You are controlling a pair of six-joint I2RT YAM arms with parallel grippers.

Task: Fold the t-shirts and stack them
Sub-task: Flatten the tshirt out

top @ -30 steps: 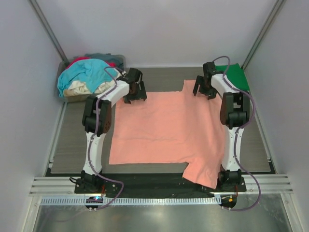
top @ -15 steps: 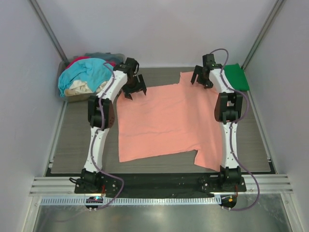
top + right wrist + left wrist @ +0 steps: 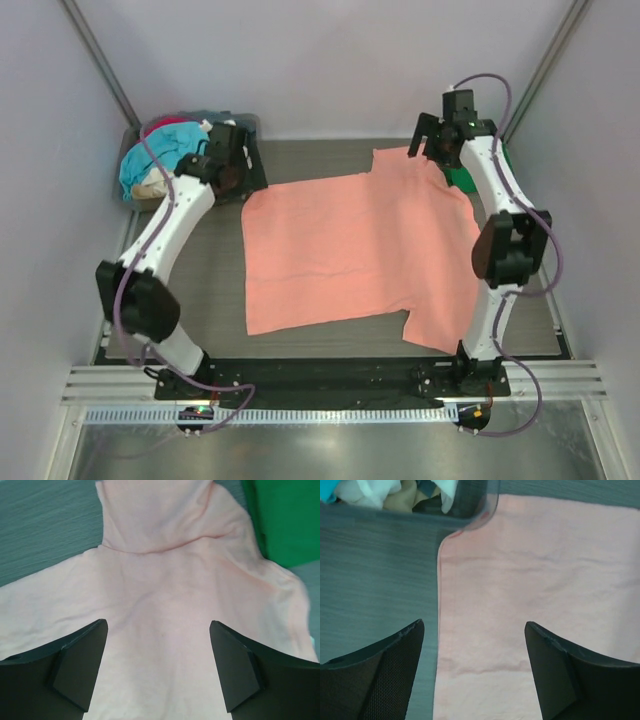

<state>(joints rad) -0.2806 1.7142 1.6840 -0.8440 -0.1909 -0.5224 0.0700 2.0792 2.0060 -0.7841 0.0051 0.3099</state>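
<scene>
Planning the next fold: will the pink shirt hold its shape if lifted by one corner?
Probably not: the pink shirt lies flat with soft creases, so it would likely drape. A ridge at its sleeve suggests pushing bunches it.

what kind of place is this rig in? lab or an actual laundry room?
Most likely a lab test cell, not a home: left arm and right arm mounted at a table edge, plain white panel walls boxing it in, one salmon-pink t-shirt laid flat near a grey tub of heaped shirts.
</scene>
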